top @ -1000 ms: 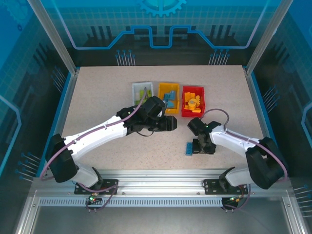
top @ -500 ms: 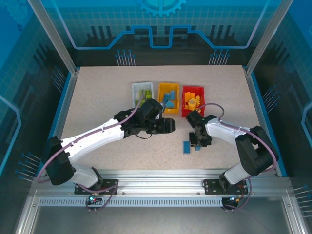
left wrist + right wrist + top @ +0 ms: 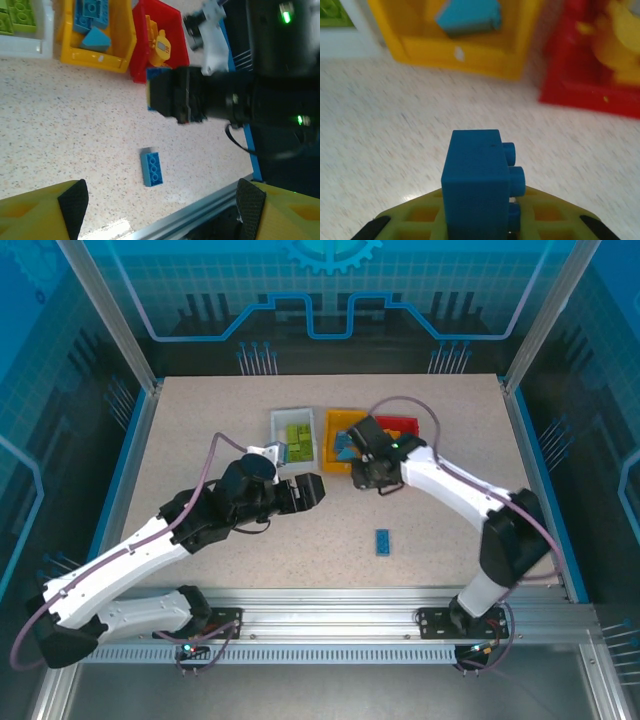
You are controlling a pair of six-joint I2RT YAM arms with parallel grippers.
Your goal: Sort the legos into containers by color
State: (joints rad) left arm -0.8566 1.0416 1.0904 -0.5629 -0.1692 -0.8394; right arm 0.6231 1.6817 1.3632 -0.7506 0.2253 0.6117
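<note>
While the L arm is held high over the near-left of the table (image 3: 200,420), stretched diagonally from its base toward the centre, the L gripper (image 3: 316,488) points right, just on the near side of the white bin (image 3: 276,435). Its jaws stand wide apart w/ nothing btw them. In the left wrist view the two black fingertips (image 3: 72,199) sit at opposite sides of the frame over bare tabletop.

R arm: rises from its base at near right, elbow bent out to the right, forearm reaching far-left. That puts the R gripper (image 3: 356,476) just on the near side of the yellow bin (image 3: 345,415), w/ the wrist over the red bin (image 3: 398,424), partly covering it. Jaws are closed on a blue brick (image 3: 477,180), pinched btw the yellow-green fingers (image 3: 415,217), studs facing right in the right wrist view. The brick is over the table, short of the yellow bin's front wall; it's held clear of the surface.

Contents: green legos (image 3: 297,435) in the white bin, blue legos (image 3: 92,20) incl. a wedge in the yellow bin, orange-yellow legos (image 3: 159,42) in the red bin. One loose blue lego (image 3: 383,541) lies flat on the table, near-centre, well apart from the bins and both grippers.
</note>
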